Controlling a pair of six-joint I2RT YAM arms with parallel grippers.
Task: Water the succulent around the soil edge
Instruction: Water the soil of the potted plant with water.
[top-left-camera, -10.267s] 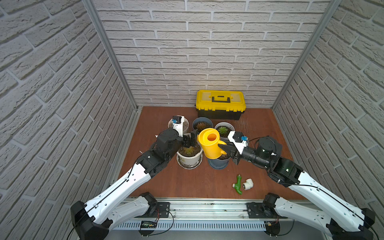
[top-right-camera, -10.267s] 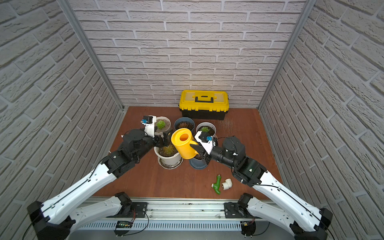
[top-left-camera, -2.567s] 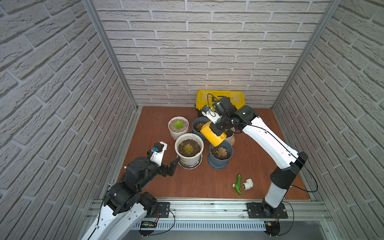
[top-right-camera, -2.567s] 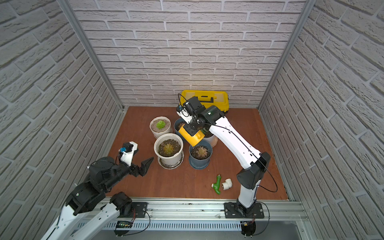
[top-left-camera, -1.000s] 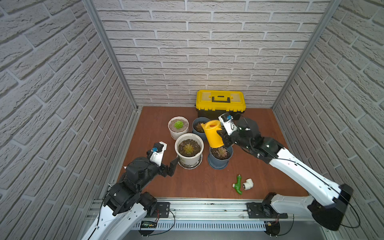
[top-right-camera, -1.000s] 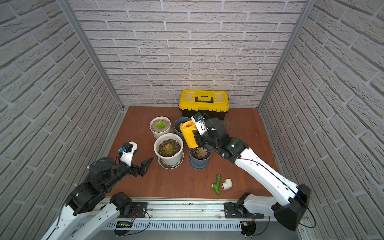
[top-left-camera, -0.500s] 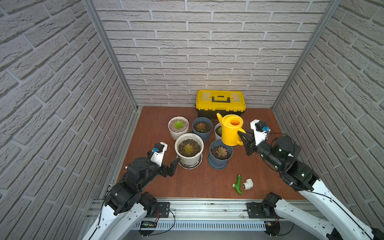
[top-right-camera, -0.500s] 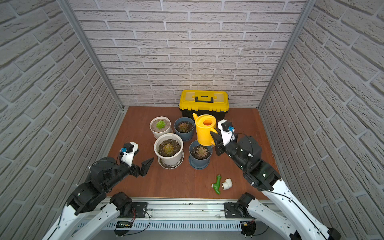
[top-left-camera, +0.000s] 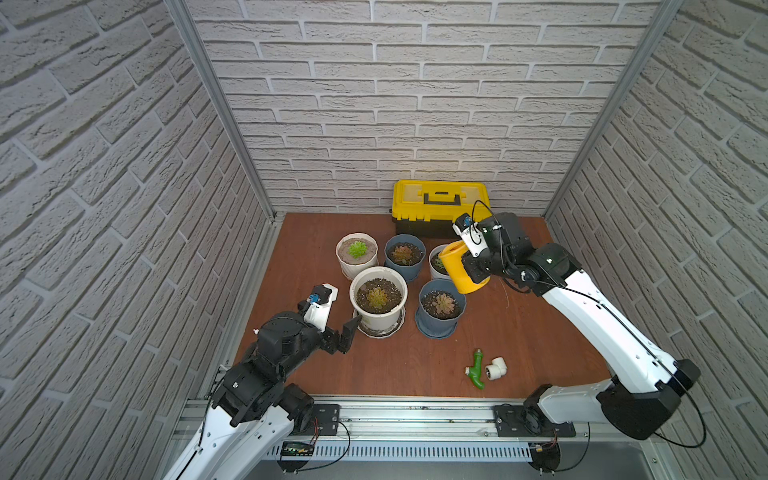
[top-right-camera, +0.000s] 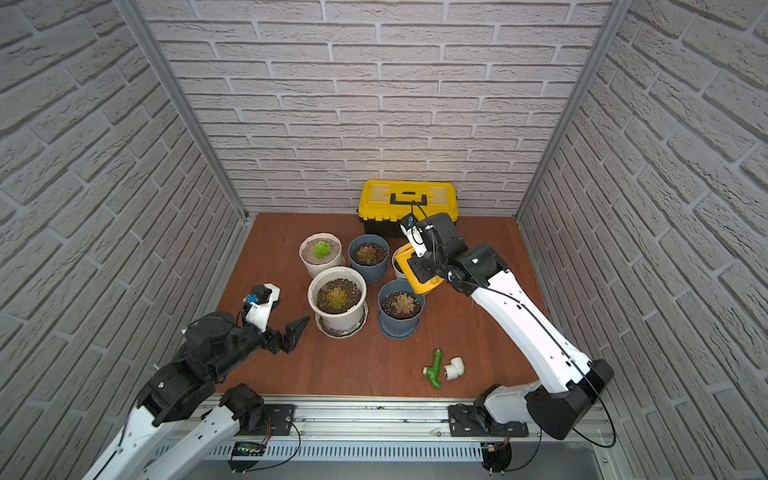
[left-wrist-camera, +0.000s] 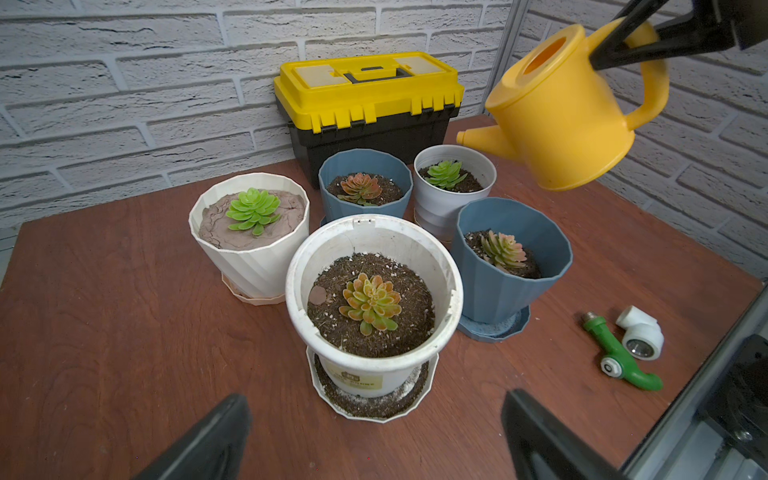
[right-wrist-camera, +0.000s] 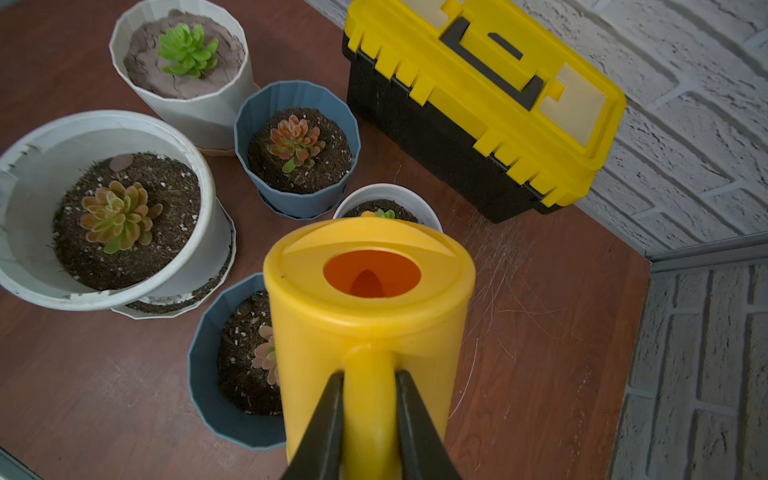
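My right gripper (right-wrist-camera: 368, 378) is shut on the handle of the yellow watering can (right-wrist-camera: 365, 316). The can (top-left-camera: 459, 270) hangs tilted above the right side of the pot cluster. Seen in the left wrist view, its spout (left-wrist-camera: 478, 139) reaches over the small white pot (left-wrist-camera: 455, 195) holding a green succulent (left-wrist-camera: 445, 174). Below the can stands a blue pot (top-left-camera: 428, 291) with a pinkish succulent (top-left-camera: 442, 303). My left gripper (top-left-camera: 349, 328) is open and empty, raised well above the table, to the front left of the large white pot (top-left-camera: 357, 282) with its orange-green succulent (left-wrist-camera: 370, 303).
A yellow and black toolbox (top-left-camera: 440, 203) stands against the back wall. A cream pot (top-left-camera: 347, 262) and another blue pot (top-left-camera: 392, 264) fill the back left of the cluster. A green hose fitting (top-left-camera: 476, 368) and a white elbow (top-left-camera: 496, 368) lie near the front edge.
The right arm has swung the can from upright at the right of the pots to a tilt, spout toward the small white pot. The left arm has moved lower, toward the front left.
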